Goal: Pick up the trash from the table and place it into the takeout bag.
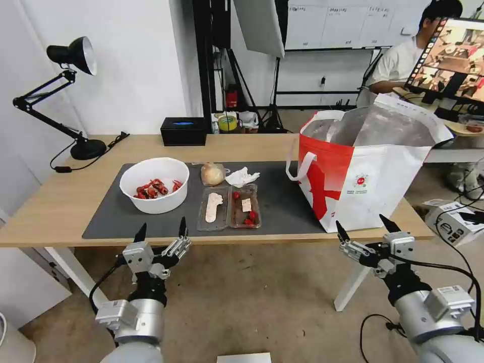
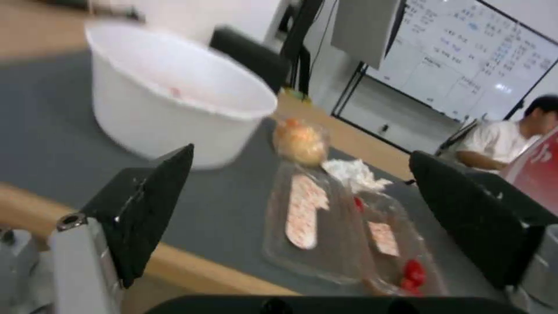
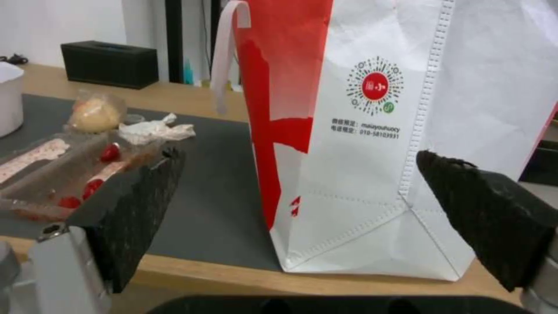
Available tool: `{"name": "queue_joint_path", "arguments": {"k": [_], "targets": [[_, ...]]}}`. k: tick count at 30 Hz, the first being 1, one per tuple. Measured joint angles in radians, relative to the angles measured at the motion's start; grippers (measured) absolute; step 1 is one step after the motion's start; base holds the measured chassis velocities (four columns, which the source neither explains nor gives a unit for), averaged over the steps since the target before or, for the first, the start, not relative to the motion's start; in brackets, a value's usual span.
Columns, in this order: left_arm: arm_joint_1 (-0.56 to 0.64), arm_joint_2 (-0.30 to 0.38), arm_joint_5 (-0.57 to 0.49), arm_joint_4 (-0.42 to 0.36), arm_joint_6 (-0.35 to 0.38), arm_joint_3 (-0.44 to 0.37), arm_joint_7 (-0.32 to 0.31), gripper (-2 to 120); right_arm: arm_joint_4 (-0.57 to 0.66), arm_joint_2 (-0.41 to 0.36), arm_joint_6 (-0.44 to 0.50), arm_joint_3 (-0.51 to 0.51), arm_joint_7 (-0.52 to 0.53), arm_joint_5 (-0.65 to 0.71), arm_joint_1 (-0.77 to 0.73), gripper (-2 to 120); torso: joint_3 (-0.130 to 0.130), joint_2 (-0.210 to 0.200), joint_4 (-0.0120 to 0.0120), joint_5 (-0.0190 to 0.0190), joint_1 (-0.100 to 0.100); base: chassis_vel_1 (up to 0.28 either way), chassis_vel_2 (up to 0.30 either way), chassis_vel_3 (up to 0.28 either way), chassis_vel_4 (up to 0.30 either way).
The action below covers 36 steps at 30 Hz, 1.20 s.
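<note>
On the dark grey mat of the light-wood table stand a white bowl of red crayfish shells, a clear hinged tray with red scraps, a crumpled tissue and a small clear bag with a beige lump. The red-and-white takeout bag stands open at the mat's right end. My left gripper hangs open just before the table's front edge, in front of the bowl and tray. Near the bag's front corner, my right gripper is open too.
A black box and a black desk lamp stand at the table's back. A cardboard box lies on the floor at the right. A monitor stands behind the bag.
</note>
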Motion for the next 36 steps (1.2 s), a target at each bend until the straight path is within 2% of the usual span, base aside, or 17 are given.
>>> {"name": "queue_joint_path", "arguments": {"k": [1, 2, 3, 6, 7, 8, 9, 12, 13, 15, 20, 25, 28, 36], "targets": [[-0.019, 0.007, -0.080, -0.003, 0.015, 0.006, -0.032, 100, 0.000, 0.000, 0.001, -0.001, 0.000, -0.003, -0.003, 100, 0.000, 0.000, 0.0000, 0.0000, 0.000, 0.000, 0.000, 0.000, 0.000], [-0.031, 0.010, -0.127, -0.006, 0.023, 0.009, -0.053, 100, 0.000, 0.000, 0.001, -0.002, 0.000, -0.006, -0.005, 100, 0.000, 0.000, 0.0000, 0.0000, 0.000, 0.000, 0.000, 0.000, 0.000], [-0.031, 0.010, -0.127, -0.006, 0.023, 0.009, -0.053, 100, 0.000, 0.000, 0.001, -0.002, 0.000, -0.006, -0.005, 100, 0.000, 0.000, 0.0000, 0.0000, 0.000, 0.000, 0.000, 0.000, 0.000], [-0.075, 0.018, -0.299, -0.033, 0.052, 0.013, -0.115, 100, -0.004, 0.001, 0.002, -0.006, 0.000, -0.017, -0.005, 100, 0.000, 0.000, 0.0000, 0.0001, 0.000, 0.000, 0.000, 0.000, 0.000], [-0.075, 0.018, -0.299, -0.033, 0.052, 0.013, -0.115, 100, -0.004, 0.001, 0.002, -0.006, 0.000, -0.017, -0.005, 100, 0.000, 0.000, 0.0000, 0.0001, 0.000, 0.000, 0.000, 0.000, 0.000], [-0.099, 0.018, -0.424, -0.054, 0.083, 0.012, -0.174, 100, -0.009, 0.001, 0.002, -0.007, 0.000, -0.020, -0.005, 100, 0.000, 0.000, 0.0001, 0.0001, 0.000, 0.000, 0.000, 0.000, 0.000], [-0.099, 0.018, -0.424, -0.054, 0.083, 0.012, -0.174, 100, -0.009, 0.001, 0.002, -0.007, 0.000, -0.020, -0.005, 100, 0.000, 0.000, 0.0001, 0.0001, 0.000, 0.000, 0.000, 0.000, 0.000], [-0.140, 0.016, -0.693, -0.073, 0.098, 0.003, -0.271, 100, -0.017, 0.004, 0.002, -0.008, 0.000, -0.025, -0.006, 100, 0.000, 0.000, 0.0000, 0.0001, 0.000, 0.000, 0.000, 0.000, 0.000], [-0.140, 0.016, -0.693, -0.073, 0.098, 0.003, -0.271, 100, -0.017, 0.004, 0.002, -0.008, 0.000, -0.025, -0.006, 100, 0.000, 0.000, 0.0000, 0.0001, 0.000, 0.000, 0.000, 0.000, 0.000], [-0.165, 0.015, -0.831, -0.072, 0.099, 0.001, -0.321, 100, -0.023, 0.009, 0.002, -0.009, 0.000, -0.029, -0.008, 100, 0.000, 0.000, 0.0000, 0.0001, 0.000, 0.000, 0.000, 0.000, 0.000], [-0.204, 0.019, -0.880, -0.030, 0.096, 0.019, -0.344, 100, -0.028, 0.024, 0.002, -0.013, 0.000, -0.040, -0.012, 100, 0.000, 0.000, 0.0000, 0.0001, 0.000, 0.000, 0.000, 0.000, 0.000], [-0.227, 0.002, -0.877, 0.001, 0.094, 0.048, -0.344, 100, -0.026, 0.029, 0.005, -0.013, 0.000, -0.039, -0.022, 100, 0.000, 0.000, 0.0000, 0.0002, 0.000, 0.000, 0.000, 0.000, 0.000], [-0.269, -0.028, -0.859, 0.051, 0.081, 0.097, -0.342, 100, -0.023, 0.030, 0.017, -0.002, 0.000, -0.038, -0.033, 100, 0.000, 0.000, 0.0000, 0.0002, 0.000, 0.000, 0.000, 0.000, 0.000], [-0.324, -0.043, -0.847, 0.113, 0.076, 0.145, -0.340, 100, -0.028, 0.043, 0.043, 0.007, 0.000, -0.048, -0.059, 100, 0.000, 0.000, 0.0000, 0.0002, 0.000, 0.000, 0.000, 0.000, 0.000]]}}
